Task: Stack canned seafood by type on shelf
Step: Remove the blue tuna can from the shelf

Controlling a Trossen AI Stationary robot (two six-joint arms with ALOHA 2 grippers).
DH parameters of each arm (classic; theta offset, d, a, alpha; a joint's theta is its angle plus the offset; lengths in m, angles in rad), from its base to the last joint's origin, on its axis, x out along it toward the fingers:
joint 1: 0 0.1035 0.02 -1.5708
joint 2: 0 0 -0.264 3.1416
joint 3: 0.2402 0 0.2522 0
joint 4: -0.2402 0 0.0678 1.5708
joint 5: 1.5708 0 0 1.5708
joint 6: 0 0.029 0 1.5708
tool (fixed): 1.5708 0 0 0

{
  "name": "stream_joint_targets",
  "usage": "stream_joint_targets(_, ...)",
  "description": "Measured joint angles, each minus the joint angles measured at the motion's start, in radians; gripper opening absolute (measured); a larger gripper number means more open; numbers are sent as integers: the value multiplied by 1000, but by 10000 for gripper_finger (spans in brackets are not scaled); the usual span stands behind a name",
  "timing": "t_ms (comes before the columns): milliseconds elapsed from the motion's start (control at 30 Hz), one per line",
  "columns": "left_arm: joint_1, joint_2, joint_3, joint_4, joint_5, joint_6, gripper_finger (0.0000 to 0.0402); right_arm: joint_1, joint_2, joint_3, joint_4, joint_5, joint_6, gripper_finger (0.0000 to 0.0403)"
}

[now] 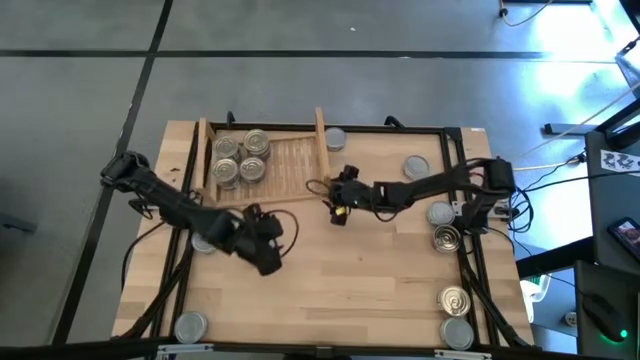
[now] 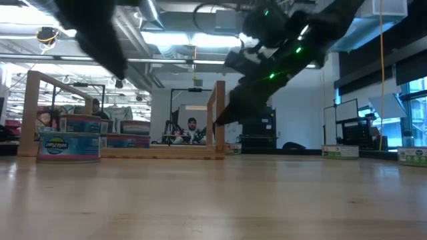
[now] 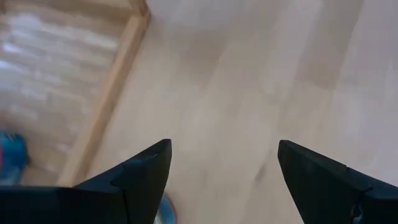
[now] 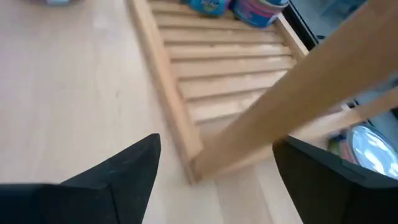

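Four stacks of cans [image 1: 240,158] are sitting grouped at the shelf's [image 1: 285,165] left end, leaving slats free; others are lying scattered on the table [image 1: 340,280]. Both claws, left [image 1: 262,243] and right [image 1: 338,205], are hovering wide and empty, ready to pick.

we see four stacks of tins [image 1: 240,158] upright in the slatted light-wood shelf [image 1: 290,165], well beyond the left gripper [image 1: 262,243]. loose tins [image 1: 445,238] lie behind the right gripper [image 1: 340,208], near that arm's base.
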Motion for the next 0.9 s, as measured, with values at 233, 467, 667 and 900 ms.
stream_joint_targets(233, -96, 0, -57, -217, -49, -296, 292, 133, -44, 0, -104, 39, 41, 312)
stream_joint_targets(467, -88, 0, -187, -236, -66, -350, 292, 202, -44, 0, -92, 15, 62, 312)
stream_joint_targets(667, -20, -1, -284, -175, -59, -286, 292, 207, -36, 0, -90, -8, 63, 312)
stream_joint_targets(900, 0, -3, -346, 335, 44, 17, 292, 217, -36, 0, -163, -73, 39, 312)
